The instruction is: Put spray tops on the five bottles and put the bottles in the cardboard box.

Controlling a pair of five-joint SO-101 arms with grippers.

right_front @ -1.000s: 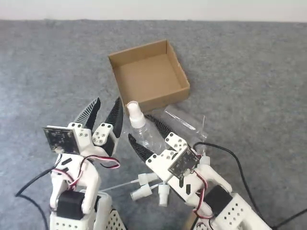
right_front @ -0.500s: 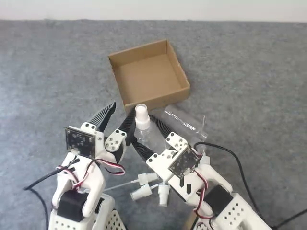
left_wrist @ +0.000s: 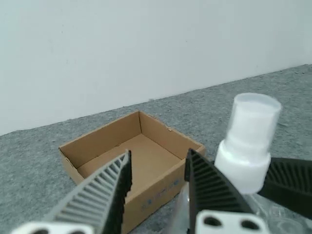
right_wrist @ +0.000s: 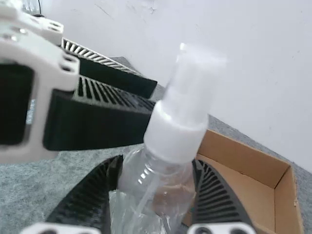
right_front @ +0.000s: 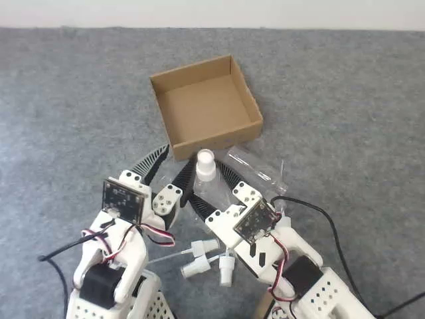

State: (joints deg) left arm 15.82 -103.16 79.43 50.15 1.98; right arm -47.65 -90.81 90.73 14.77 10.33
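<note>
Item: capped bottle (right_front: pixel 204 178). Location: upright, just in front of the cardboard box (right_front: pixel 216 136), which has no bottle in it yet.
Holder: your right gripper (right_wrist: pixel 156 165), jaws closed about the clear body.
Your left gripper (left_wrist: pixel 159 156): jaws part open, gripping nothing, one finger just beside the spray top (left_wrist: pixel 248 139).
Step, by judgement: seating the first top. Whether it is tight cannot be told.
Next: close your left jaws on the top to twist it, or lift the bottle over the box wall.
Also: loose spray tops (right_front: pixel 199 251) near the arm bases.
</note>
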